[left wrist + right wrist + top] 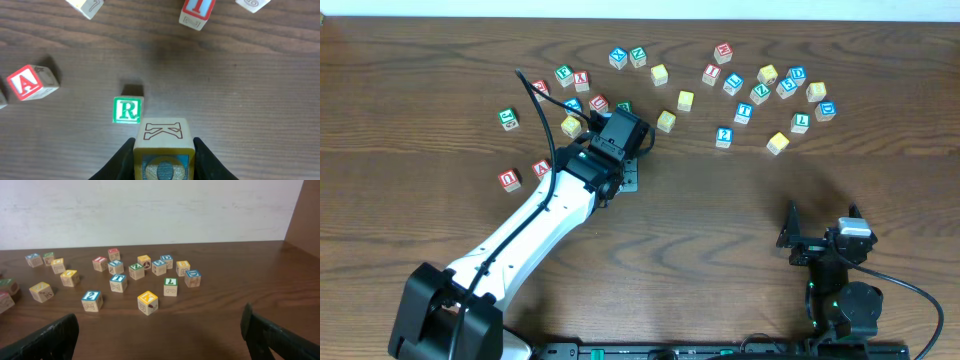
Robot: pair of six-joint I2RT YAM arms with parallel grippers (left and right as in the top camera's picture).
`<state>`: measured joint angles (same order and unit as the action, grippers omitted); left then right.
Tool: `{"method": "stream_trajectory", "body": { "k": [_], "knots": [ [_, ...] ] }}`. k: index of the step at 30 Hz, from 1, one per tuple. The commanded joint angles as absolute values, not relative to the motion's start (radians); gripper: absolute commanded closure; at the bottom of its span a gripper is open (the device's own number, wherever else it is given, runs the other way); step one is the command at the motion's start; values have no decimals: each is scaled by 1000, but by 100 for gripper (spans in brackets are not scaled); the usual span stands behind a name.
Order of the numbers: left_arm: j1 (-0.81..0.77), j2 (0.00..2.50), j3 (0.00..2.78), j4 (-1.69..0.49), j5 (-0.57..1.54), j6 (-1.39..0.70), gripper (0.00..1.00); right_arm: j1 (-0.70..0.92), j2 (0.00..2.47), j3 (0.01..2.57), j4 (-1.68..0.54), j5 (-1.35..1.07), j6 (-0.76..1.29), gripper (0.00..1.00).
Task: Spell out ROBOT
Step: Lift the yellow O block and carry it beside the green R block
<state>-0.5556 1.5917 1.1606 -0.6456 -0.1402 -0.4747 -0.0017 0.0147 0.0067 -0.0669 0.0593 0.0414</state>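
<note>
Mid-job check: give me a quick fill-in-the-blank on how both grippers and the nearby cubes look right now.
The left gripper is shut on the held cube, one face of which shows an outlined ___. Just beyond it lies a green-lettered cube reading ___. Further left, a red-lettered cube reads ___. The right gripper stands ___, holding nothing.
Missing words: K; R; A; open.

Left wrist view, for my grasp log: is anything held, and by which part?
Left gripper clamps a wooden cube by two opposite side faces; right gripper holds nothing.
</note>
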Motion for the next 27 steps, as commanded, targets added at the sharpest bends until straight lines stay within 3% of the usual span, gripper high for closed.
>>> {"method": "stream_trajectory", "body": {
  "k": [1,27],
  "knots": [
    [-558,1588,1119,-621,-131,-488,81,1,8,6,-71,60,48,1],
    [-558,1741,1085,-546,-78,-412,80,1,8,6,-71,60,48,1]
  ]
}}
